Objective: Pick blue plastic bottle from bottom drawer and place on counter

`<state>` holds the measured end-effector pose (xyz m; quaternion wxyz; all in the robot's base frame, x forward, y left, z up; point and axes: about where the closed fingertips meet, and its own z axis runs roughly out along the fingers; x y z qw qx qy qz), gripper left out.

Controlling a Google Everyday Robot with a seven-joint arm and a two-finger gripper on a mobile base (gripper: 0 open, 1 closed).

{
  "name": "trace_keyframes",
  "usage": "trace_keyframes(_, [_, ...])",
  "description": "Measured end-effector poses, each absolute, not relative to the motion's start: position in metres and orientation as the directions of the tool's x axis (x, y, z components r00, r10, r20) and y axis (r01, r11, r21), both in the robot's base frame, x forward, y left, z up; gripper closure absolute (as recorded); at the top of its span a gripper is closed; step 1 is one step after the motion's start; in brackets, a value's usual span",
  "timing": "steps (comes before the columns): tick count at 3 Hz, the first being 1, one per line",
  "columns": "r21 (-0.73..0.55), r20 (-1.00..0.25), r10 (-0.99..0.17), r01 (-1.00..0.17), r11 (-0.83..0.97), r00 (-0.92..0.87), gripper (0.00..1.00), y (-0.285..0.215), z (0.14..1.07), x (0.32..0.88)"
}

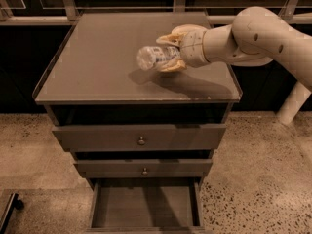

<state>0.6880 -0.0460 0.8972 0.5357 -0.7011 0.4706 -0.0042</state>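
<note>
- The claw (pixel 168 53) is hanging over the right-hand part of the counter (pixel 97 57), on the end of the arm (pixel 263 33) reaching in from the right.
- It is releasing the blue plastic bottle (pixel 153 57), with its fingers (pixel 169 36) opening away from it on either side.
- The bottle is lying roughly horizontal, with its free end pointing left out of the claw. Can't tell which end the cap is on.
- The bottle's shadow is falling on the counter below and left of it. So I'm reading it as just above the surface rather than resting on it.
- The bottom drawer (pixel 144 208) is standing open with no bottle in it. Pick looks done and the place is in progress.
- Handling, as a guess: it's looking light and thin-walled, so a hard squeeze is going to dent it.
- The smooth plastic and label are likely making it slippery. A mid-body hold on the label is looking right.
- It's round and on its side over a glassy top, so I'm expecting it to roll on release.
- I'd be lowering it until it's touching the counter before letting go.
</note>
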Motion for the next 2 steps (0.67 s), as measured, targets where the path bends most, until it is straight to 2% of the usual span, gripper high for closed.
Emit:
trace_keyframes(1, [-0.755,-0.498,-0.664,-0.655,0.017,0.557,0.00,-0.0460,0.8971,0.6880])
trace_keyframes(2, [-0.755,-0.498,-0.664,-0.655,0.017,0.557,0.00,-0.0459,0.8971,0.6880])
